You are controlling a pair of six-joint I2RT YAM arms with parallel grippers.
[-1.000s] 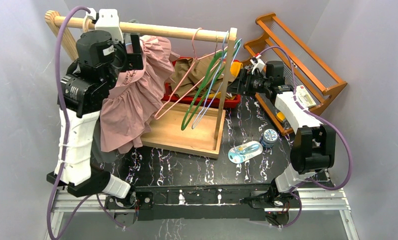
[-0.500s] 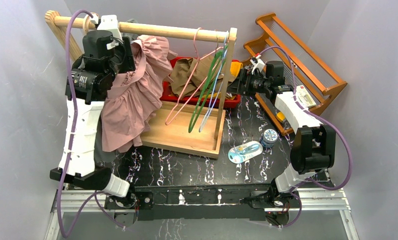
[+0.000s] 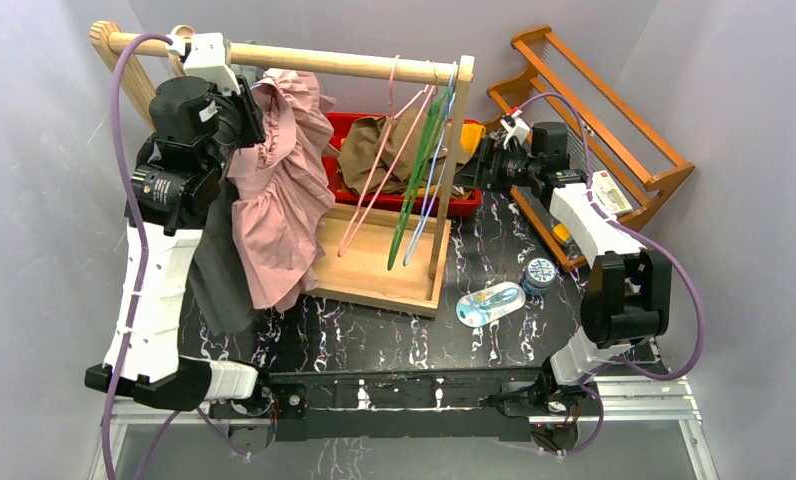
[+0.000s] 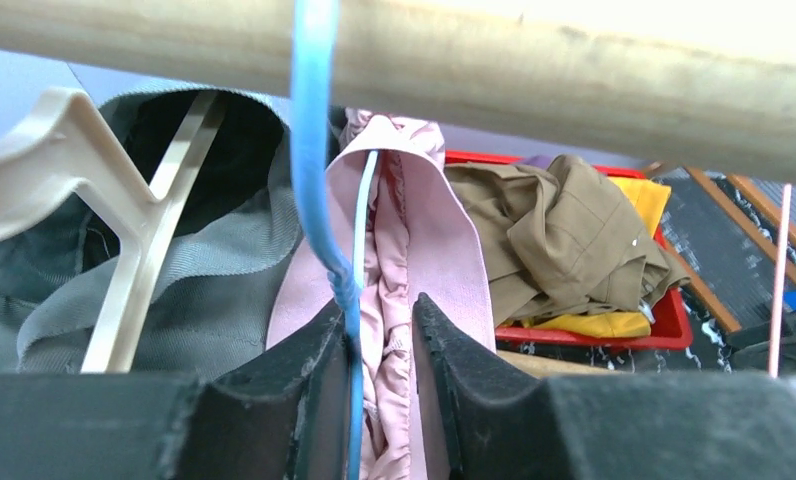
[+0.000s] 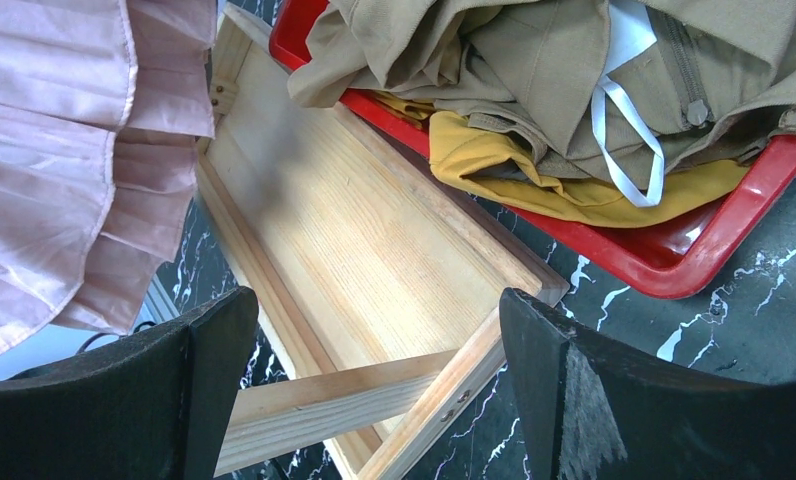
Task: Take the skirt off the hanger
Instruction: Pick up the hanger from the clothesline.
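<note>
left gripper [image 4: 377, 308] — closing on blue hanger [image 4: 312, 150] | right gripper [image 5: 374, 300] — spread wide

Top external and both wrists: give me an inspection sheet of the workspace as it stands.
Surface: black marbled tabletop, wooden stand base on it.
Job's things: pink pleated skirt hangs on thin blue hanger, hooked over the wooden rail.
Clutter: red bin of khaki and yellow clothes; grey garment on cream hanger; empty pink, green, blue hangers; clear blue packet; wooden rack.
Grippers: left gripper closing on blue hanger, hanger neck in the gap; right gripper open, holding nothing.
Cables: purple cables loop beside both arms.
Surroundings: plain grey walls.
</note>
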